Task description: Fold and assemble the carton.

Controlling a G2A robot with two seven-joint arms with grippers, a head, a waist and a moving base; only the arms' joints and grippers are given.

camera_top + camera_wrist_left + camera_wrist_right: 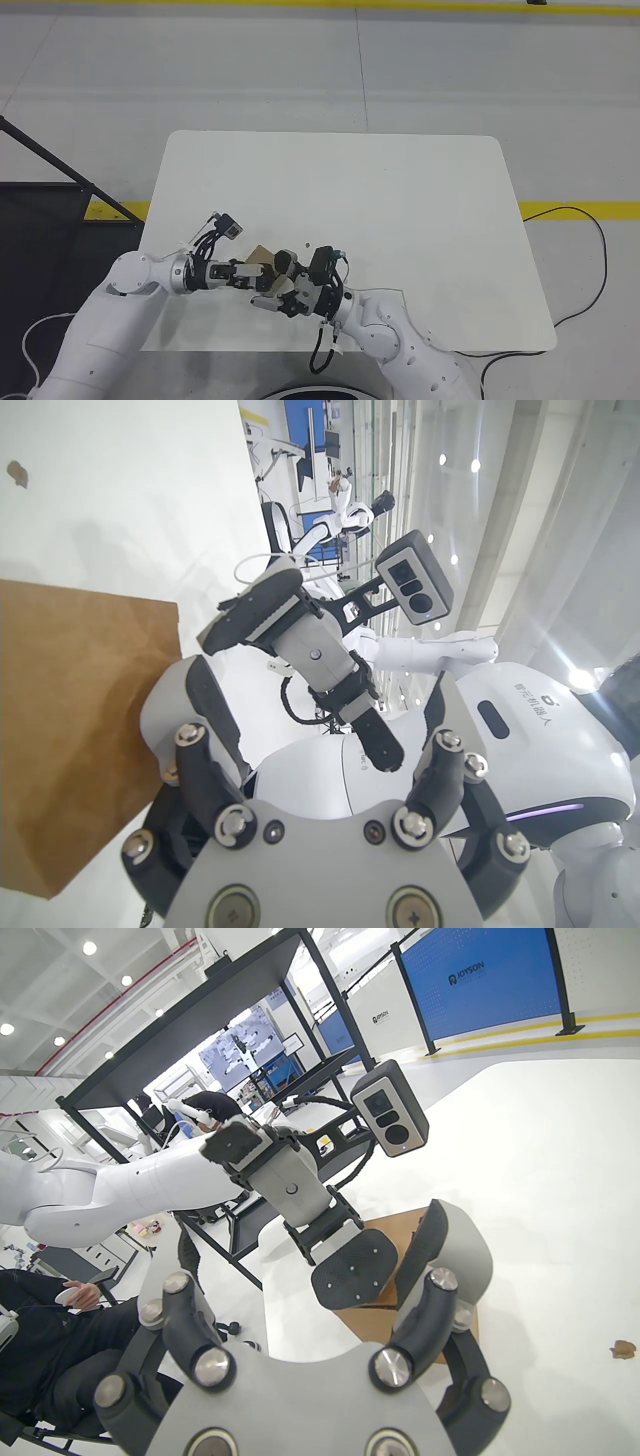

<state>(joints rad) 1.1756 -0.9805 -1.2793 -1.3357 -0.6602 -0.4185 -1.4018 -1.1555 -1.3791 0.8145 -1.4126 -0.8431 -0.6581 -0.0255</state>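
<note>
A partly folded brown carton (262, 254) stands on the white table (400, 200) close to its front edge; it also shows in the left wrist view (75, 725) and the right wrist view (372, 1320). My left gripper (255, 275) (322, 680) is open, one finger (210, 700) against the carton's edge. My right gripper (285, 298) (312, 1228) is open too and faces the left one, their fingers interleaved. One right finger (435, 1248) stands over the carton, beside a black pad (355, 1273) of the left gripper that rests on the cardboard.
A small brown scrap (622, 1349) (18, 475) lies on the table a little way from the carton. A black frame (40, 230) stands off the table's left side. The table's front edge runs just under both grippers.
</note>
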